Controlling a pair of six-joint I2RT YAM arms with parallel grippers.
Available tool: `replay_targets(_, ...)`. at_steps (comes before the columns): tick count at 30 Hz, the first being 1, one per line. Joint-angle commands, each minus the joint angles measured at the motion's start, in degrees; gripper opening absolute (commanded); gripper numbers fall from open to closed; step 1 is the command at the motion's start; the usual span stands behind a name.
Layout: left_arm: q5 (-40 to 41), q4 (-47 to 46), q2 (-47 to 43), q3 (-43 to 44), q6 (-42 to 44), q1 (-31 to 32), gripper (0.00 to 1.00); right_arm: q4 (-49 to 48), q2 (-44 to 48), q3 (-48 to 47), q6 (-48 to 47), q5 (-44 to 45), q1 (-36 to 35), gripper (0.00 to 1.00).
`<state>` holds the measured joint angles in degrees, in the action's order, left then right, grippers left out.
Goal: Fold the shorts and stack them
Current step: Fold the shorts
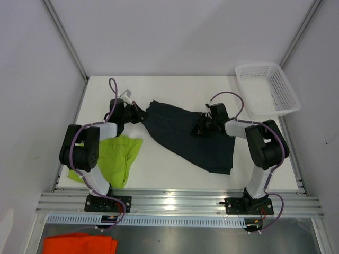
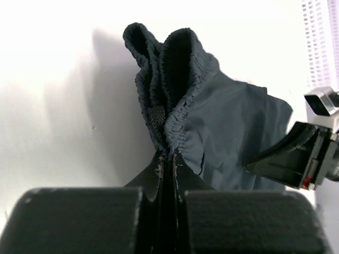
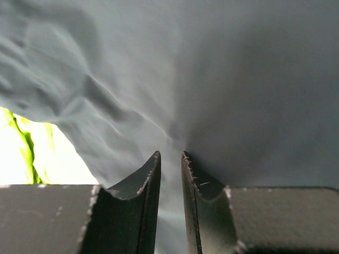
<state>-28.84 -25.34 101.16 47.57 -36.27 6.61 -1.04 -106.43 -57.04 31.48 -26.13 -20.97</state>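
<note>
The dark shorts (image 1: 180, 135) lie spread across the middle of the white table, reaching from the back left to the front right. My left gripper (image 1: 142, 115) is shut on their gathered elastic waistband (image 2: 177, 79), which bunches up just past the fingertips (image 2: 169, 156). My right gripper (image 1: 200, 127) is at the shorts' right side. Its jaws (image 3: 170, 156) stand a narrow gap apart with the dark fabric (image 3: 212, 79) just beyond their tips. The lime green shorts (image 1: 119, 159) lie crumpled at the front left, beside the left arm, and show as a bright sliver (image 3: 26, 143) in the right wrist view.
A white plastic basket (image 1: 267, 90) stands at the back right corner and shows at the edge of the left wrist view (image 2: 320, 42). An orange cloth (image 1: 79, 244) lies below the table's front rail. Walls close in the table on both sides.
</note>
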Motion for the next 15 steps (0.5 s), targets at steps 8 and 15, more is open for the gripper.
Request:
replay_targets(8,18.02,13.38,-15.63,4.28,12.89,8.15,0.00,-1.07,-1.49,0.62,0.33,1.52,-0.47,0.20)
replay_targets(15,30.58,21.37,-21.18,7.52,17.02,15.35,0.00,-1.77,-7.38,-4.13,2.61,2.92,-3.63,0.07)
